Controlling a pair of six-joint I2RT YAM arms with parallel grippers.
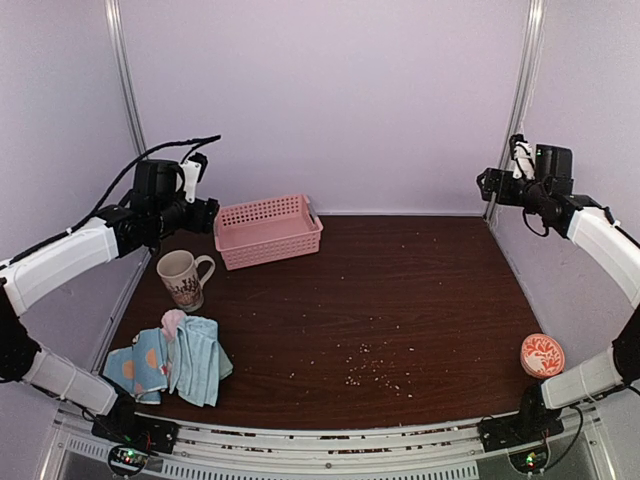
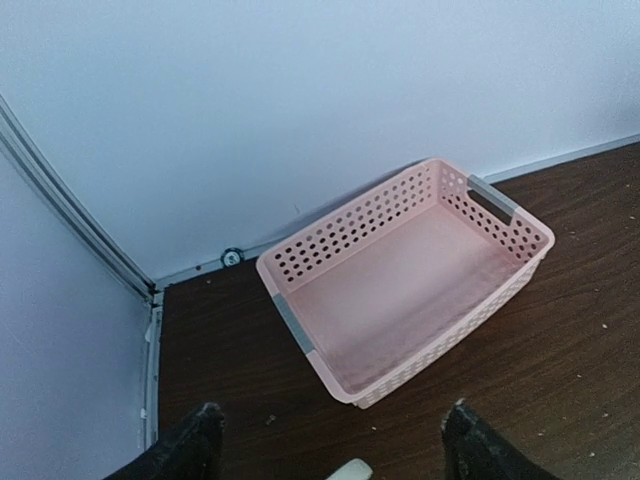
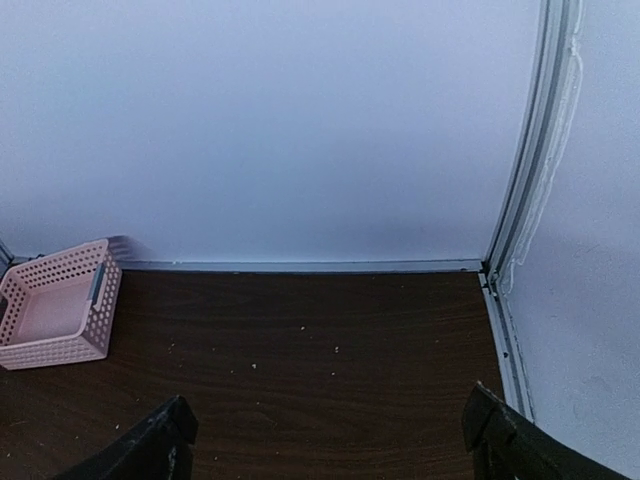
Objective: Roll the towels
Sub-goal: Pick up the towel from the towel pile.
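Towels [image 1: 178, 358], heaped blue, pink and dotted cloth: left end effector [image 2: 330, 440] and right end effector [image 3: 325, 440] gape empty; I'd flatten one first.

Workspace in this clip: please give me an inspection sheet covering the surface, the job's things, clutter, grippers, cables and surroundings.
Surface: dark wood-grain table, with crumbs scattered towards the front middle.
Job's things: towels heaped at the near left corner, none rolled; one blue with orange dots, one plain light blue, some pink on top.
Clutter: empty pink basket at the far left; mug in front of it; round orange-patterned item at the near right.
Grippers: left gripper open and empty, raised, facing the basket; right gripper open and empty, raised at the far right.
Cables: black cable arching over the left wrist.
Surroundings: pale walls, metal frame posts.
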